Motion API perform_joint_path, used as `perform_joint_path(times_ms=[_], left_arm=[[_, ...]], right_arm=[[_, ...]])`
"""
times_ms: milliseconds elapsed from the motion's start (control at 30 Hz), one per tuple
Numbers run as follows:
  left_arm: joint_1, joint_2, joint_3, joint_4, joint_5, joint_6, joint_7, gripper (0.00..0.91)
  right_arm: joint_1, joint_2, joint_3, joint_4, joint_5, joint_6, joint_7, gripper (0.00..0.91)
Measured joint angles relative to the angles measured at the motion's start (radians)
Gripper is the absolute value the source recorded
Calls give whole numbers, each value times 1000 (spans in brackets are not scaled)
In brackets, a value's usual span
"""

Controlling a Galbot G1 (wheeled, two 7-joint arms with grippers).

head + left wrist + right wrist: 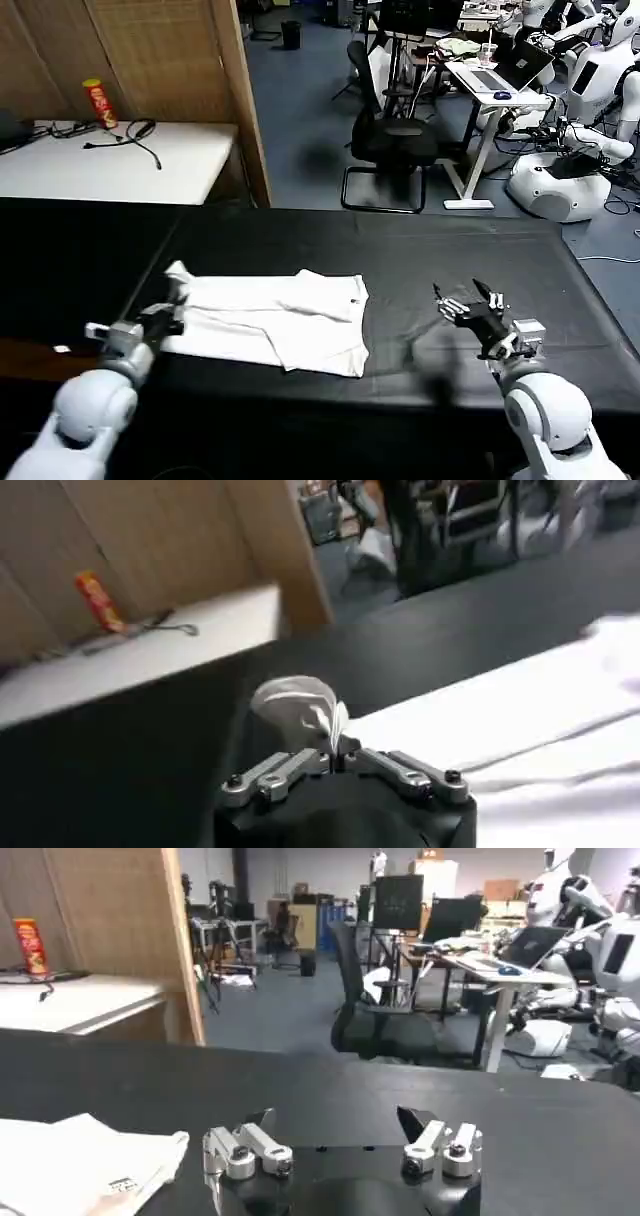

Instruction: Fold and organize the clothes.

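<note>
Before you stretches a black table (300, 240), its cloth running almost the width of the head view. Beyond its far left corner you see a white tabletop (110, 160) carrying a black cable (130, 135) and a red snack canister (100, 103), backed by a woven brown partition (150, 50) with a light wooden edge. To your right the blue-grey floor (300, 110) opens out to a black office chair (390, 140), a white desk (490, 90) holding a laptop (515, 65), and white robot bodies (570, 170) standing beside it.
</note>
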Motion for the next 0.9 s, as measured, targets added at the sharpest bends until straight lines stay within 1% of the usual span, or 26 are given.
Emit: perform_joint_path(times_ms=[200,467,667,900], left_arm=[[-40,-102,127,-40,-115,46,-55,0],[-107,-215,261,-32,-196,82,-88,0],[-139,-285,326,-17,-239,101,-102,0],[-153,-325,358,2,-246,106,-106,0]], right_arm=[[-19,-1,21,4,0,0,-1,878],[-33,9,25,4,-15,3,-4,878],[-36,12,18,5,-27,3,-4,878],[-36,17,7,2,-38,3,-5,878]])
